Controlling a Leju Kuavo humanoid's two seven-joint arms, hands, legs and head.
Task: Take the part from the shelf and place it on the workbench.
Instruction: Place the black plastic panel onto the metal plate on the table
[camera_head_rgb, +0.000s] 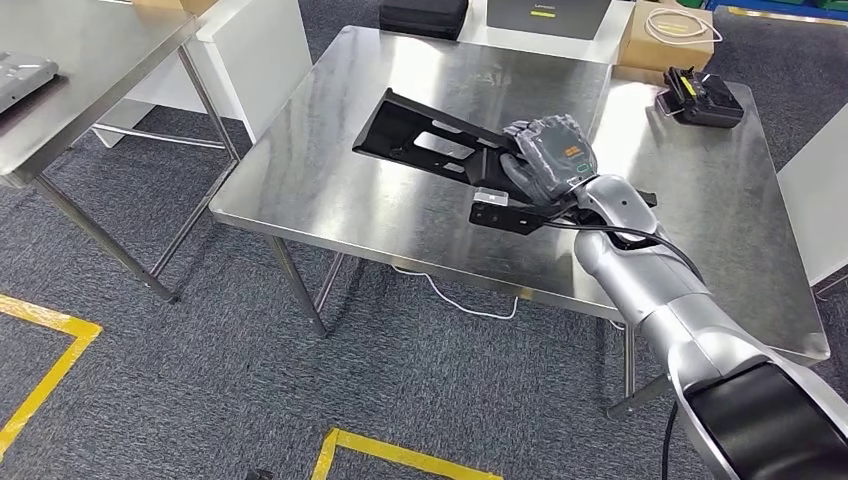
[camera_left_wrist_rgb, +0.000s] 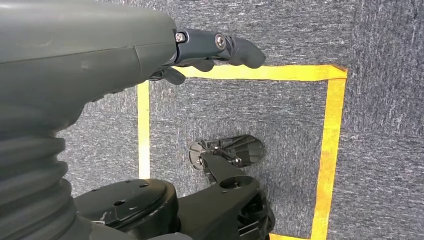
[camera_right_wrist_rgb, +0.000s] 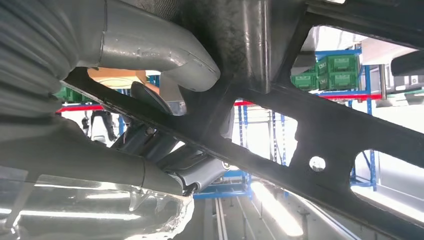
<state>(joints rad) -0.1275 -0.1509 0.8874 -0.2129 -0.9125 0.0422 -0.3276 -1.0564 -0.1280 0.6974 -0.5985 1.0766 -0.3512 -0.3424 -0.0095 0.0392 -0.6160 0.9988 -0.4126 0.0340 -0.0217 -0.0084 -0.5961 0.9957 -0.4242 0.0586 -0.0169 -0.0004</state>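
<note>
Right hand grips black part low over workbench, part reaching toward 10 o'clock. Best: lower flat, then release. Left hand hangs, holds nothing, fingers loosely bent.

Right arm extended forward from lower right, silver, its right hand with fingers wrapped around the black part, left hand hanging toward the floor, fingers extended, holding nothing

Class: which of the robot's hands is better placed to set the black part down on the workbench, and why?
Right. The right hand already grips the black part over the workbench; the left hand hangs over the floor.
</note>
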